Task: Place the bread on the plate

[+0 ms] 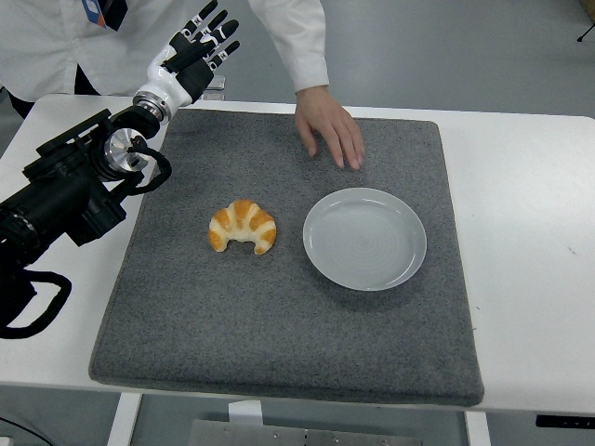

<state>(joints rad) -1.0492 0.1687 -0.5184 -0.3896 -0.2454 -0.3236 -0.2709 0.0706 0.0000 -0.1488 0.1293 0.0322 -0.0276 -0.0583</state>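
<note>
The left arm (65,190) is built in black with looping cables; the left hand (191,51) is cased in white and black.

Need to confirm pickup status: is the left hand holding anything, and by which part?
Nothing held. The left hand is open, raised at the mat's far-left corner; the croissant lies untouched beside the plate.

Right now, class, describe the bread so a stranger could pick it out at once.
Find the grey mat covering the white table. Left of its centre, beside the empty plate, lies the bread. It is the only golden, crescent-shaped thing there.
</note>
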